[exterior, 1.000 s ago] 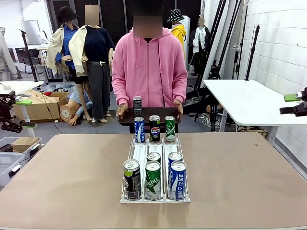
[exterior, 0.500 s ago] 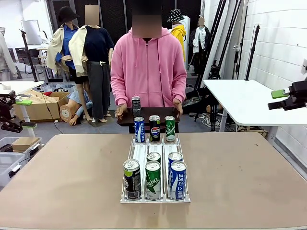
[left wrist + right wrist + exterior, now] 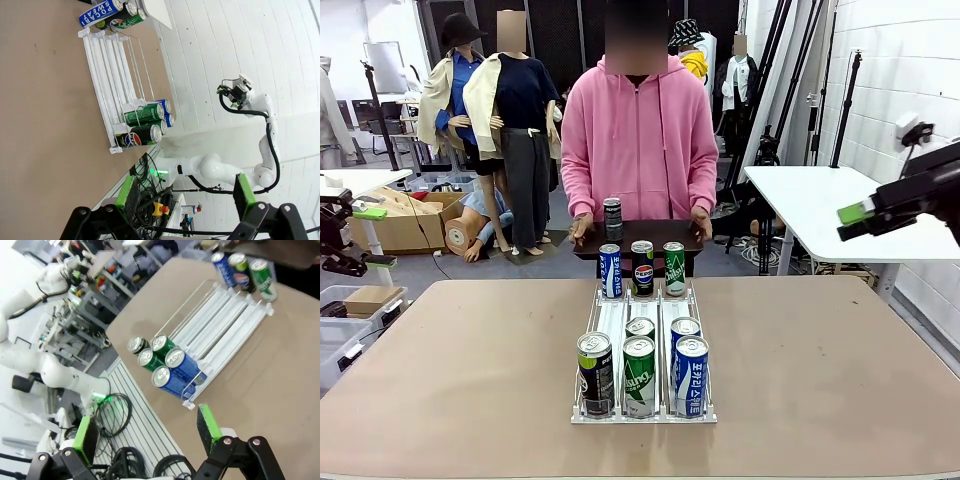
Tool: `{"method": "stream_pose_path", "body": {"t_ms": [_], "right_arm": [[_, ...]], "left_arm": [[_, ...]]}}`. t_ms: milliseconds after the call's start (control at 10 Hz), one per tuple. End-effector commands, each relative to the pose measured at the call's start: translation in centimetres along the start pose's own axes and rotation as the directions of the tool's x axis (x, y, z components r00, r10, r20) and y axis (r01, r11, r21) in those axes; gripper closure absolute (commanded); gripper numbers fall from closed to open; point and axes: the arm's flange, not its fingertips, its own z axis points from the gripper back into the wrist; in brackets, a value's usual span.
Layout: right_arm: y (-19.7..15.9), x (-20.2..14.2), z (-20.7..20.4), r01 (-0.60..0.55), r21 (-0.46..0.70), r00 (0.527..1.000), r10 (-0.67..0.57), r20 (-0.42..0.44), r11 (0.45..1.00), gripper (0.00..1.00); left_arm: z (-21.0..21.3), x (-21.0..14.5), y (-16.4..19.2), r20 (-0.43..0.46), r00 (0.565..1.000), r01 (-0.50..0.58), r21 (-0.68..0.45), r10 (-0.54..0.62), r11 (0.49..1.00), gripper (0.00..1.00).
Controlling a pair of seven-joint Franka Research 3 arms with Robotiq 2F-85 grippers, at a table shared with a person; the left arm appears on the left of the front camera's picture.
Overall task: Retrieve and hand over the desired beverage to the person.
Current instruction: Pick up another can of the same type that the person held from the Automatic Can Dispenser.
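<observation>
Left fingers stand wide apart with nothing between them; right fingers are spread just as wide and also bare. In the front view the left fingers sit high, off the worktop's left edge, pointing level toward the picture's right. Right fingers hang high off the right edge, above a white side table, with the arm angled so they point down and leftward toward the worktop.

A white rack lies along the worktop's middle, running from close to the near edge to the far edge. Broad bare worktop lies on both sides of it, out to the left and right edges. Five front cans crowd the rack's near end across its three lanes. Three back cans stand in a row at its far end, with bare lanes between the two groups. The person stands at the far edge, both hands holding a dark tray just beyond the back cans, with a lone can upright on it.
</observation>
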Motion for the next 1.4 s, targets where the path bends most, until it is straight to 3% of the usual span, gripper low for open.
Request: {"method": "stream_pose_path", "body": {"t_ms": [0, 400, 1000, 1300], "right_arm": [[1.4, -0.4, -2.7, -0.021, -0.026, 0.999, 0.02, -0.05, 0.999, 0.0], [5.0, 2.0, -7.7, -0.113, -0.084, 0.978, 0.096, -0.184, 0.99, 0.0], [8.6, 7.1, -14.6, -0.168, -0.206, 0.917, 0.076, -0.391, 0.964, 0.0], [10.5, 8.1, -17.8, -0.216, -0.236, 0.874, 0.08, -0.48, 0.947, 0.0]], "left_arm": [[0.0, -0.3, -0.2, 0.009, 1.0, 0.002, 0.002, -0.002, 1.0, 0.0], [0.0, -0.3, -0.2, 0.009, 1.0, 0.002, 0.002, -0.002, 1.0, 0.0], [0.0, -0.3, -0.2, 0.009, 1.0, 0.002, 0.002, -0.002, 1.0, 0.0], [0.0, -0.3, -0.2, 0.009, 1.0, 0.002, 0.002, -0.002, 1.0, 0.0]]}}
